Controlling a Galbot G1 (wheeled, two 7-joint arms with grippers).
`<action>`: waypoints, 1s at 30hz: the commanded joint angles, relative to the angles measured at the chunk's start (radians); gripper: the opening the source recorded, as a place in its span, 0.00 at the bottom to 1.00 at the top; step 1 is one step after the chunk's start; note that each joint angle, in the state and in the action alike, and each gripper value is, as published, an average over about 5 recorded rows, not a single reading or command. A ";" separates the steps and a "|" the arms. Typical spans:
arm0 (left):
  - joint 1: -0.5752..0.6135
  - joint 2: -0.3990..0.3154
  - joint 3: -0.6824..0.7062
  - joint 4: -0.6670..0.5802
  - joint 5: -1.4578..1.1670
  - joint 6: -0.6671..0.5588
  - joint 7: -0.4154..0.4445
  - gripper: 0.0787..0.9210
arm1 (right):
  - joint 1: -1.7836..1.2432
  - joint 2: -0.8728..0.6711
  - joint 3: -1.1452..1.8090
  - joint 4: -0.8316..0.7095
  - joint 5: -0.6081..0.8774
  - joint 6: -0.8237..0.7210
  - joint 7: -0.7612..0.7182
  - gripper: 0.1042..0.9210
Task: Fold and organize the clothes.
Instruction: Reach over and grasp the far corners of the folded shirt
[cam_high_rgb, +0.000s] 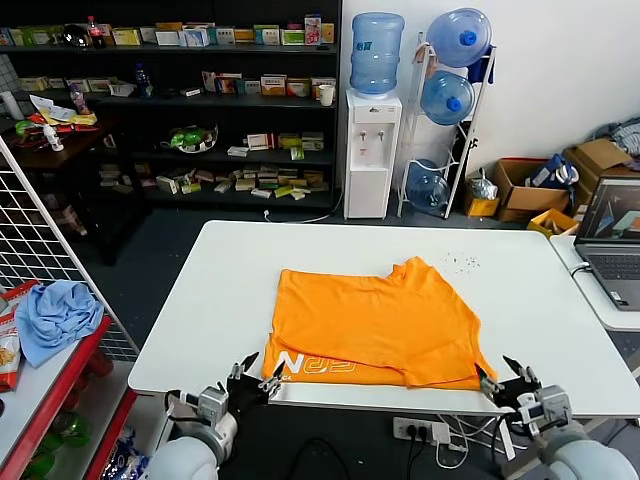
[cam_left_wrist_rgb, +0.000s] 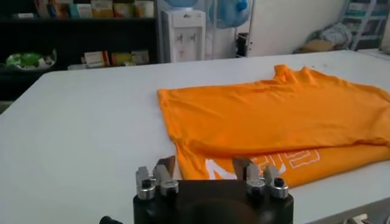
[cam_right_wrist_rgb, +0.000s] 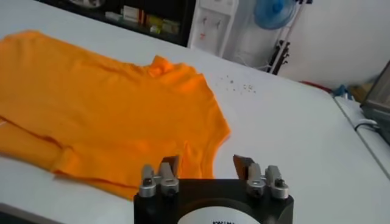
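Note:
The orange T-shirt (cam_high_rgb: 378, 322) lies folded on the white table (cam_high_rgb: 220, 300), white lettering showing along its near left edge. My left gripper (cam_high_rgb: 257, 377) is open and empty at the table's near edge, just in front of the shirt's near left corner. My right gripper (cam_high_rgb: 503, 378) is open and empty at the near edge, just off the shirt's near right corner. The left wrist view shows the shirt (cam_left_wrist_rgb: 274, 115) and lettering beyond the open left gripper (cam_left_wrist_rgb: 204, 167). The right wrist view shows the shirt (cam_right_wrist_rgb: 103, 115) beyond the open right gripper (cam_right_wrist_rgb: 207, 163).
A laptop (cam_high_rgb: 612, 240) sits on a side table at the right. A light blue cloth (cam_high_rgb: 55, 315) lies on a red rack at the left beside a wire grid. Shelves, a water dispenser (cam_high_rgb: 371, 150) and boxes stand behind the table.

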 joint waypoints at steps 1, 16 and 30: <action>-0.286 -0.005 0.042 0.119 -0.050 0.000 0.018 0.80 | 0.275 -0.047 -0.086 -0.170 0.117 0.085 0.003 0.83; -0.643 -0.116 0.189 0.504 -0.165 0.028 0.007 0.88 | 0.845 0.044 -0.339 -0.677 0.144 -0.021 -0.138 0.88; -0.792 -0.241 0.219 0.778 -0.211 0.046 0.008 0.88 | 1.003 0.150 -0.405 -0.957 0.063 -0.048 -0.236 0.88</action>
